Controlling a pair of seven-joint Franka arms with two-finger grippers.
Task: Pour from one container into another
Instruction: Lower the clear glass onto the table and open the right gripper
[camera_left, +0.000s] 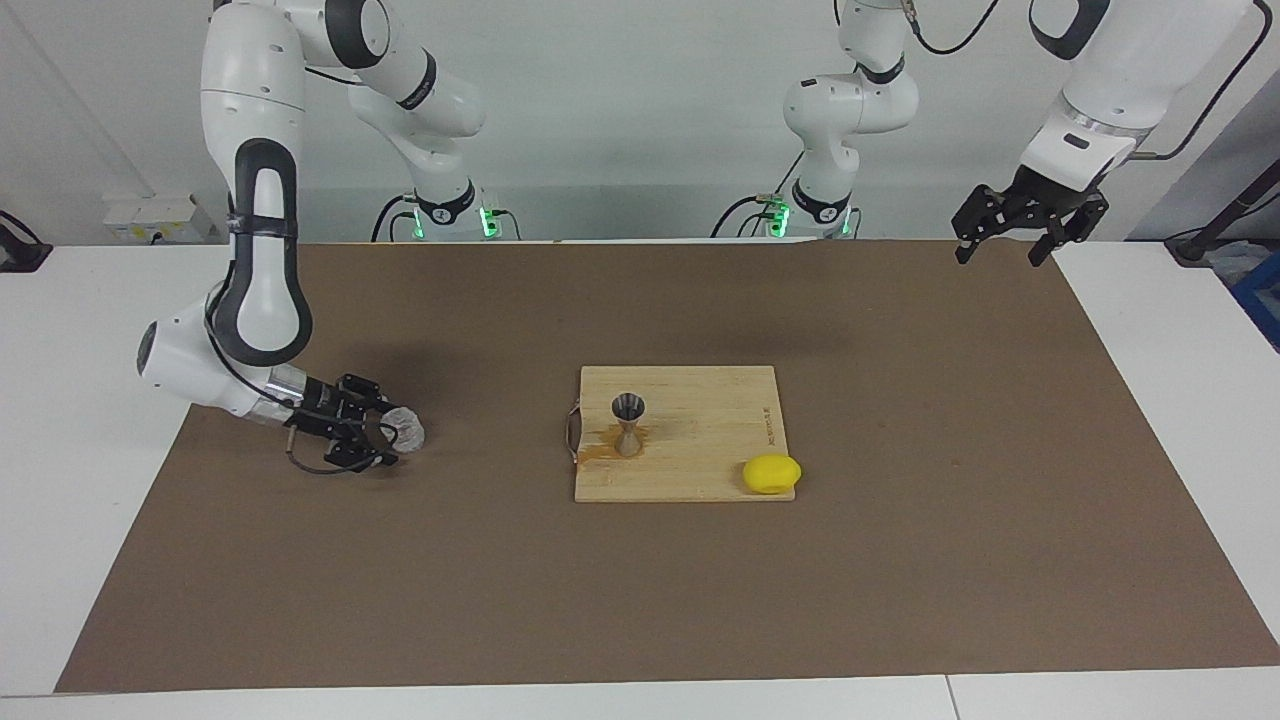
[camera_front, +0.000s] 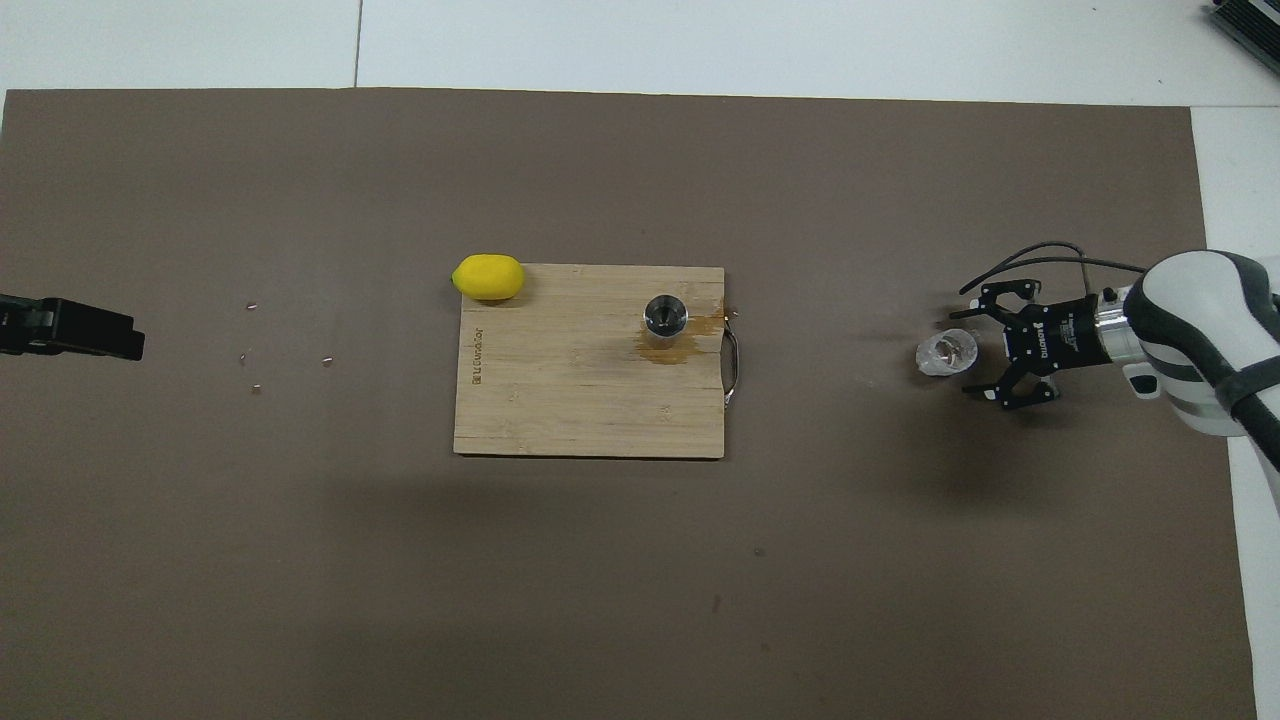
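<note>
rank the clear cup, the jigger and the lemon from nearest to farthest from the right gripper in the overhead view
From the right gripper, low at the right arm's end of the mat:
1. Clear cup, on the mat just off its open fingertips.
2. Jigger, upright on the cutting board near the handle.
3. Lemon, at the board's corner toward the left arm's end.
</note>
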